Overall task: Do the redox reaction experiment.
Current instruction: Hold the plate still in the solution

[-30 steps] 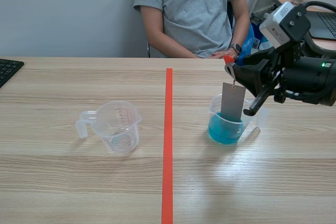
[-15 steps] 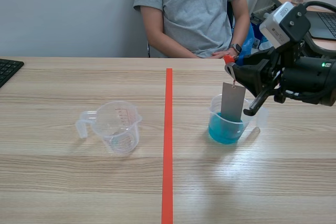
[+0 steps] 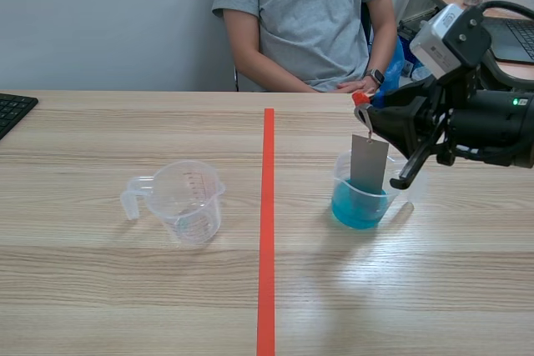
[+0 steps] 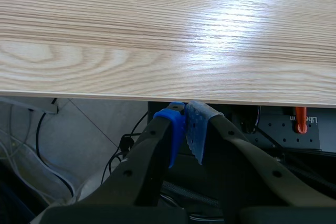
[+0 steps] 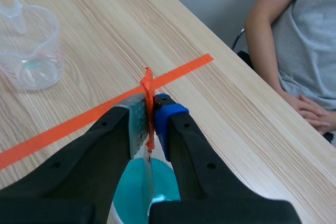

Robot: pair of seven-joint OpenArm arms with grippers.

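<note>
My right gripper (image 3: pixel 364 111) is shut on a red tab (image 3: pixel 360 98) (image 5: pixel 147 95) from which a grey metal plate (image 3: pixel 368 164) (image 5: pixel 147 184) hangs. The plate's lower end dips into a clear cup of blue liquid (image 3: pixel 360 194) (image 5: pixel 132 192) right of the orange tape line (image 3: pixel 267 231). An empty clear measuring cup (image 3: pixel 185 200) (image 5: pixel 30 45) with a handle stands left of the line. In the left wrist view my left gripper (image 4: pixel 185 129) is shut on nothing, below the table's front edge (image 4: pixel 157 94); it does not show in the scene view.
A person in a grey shirt (image 3: pixel 300 14) sits across the table, hands (image 3: pixel 359 83) resting at the far edge close behind my right gripper. A black keyboard (image 3: pixel 12 109) lies at the far left. Cables and floor (image 4: pixel 47 129) show under the table.
My right gripper has shifted slightly, keeping the tab and grey plate at about the same height in the blue cup. Everything else is unchanged.
</note>
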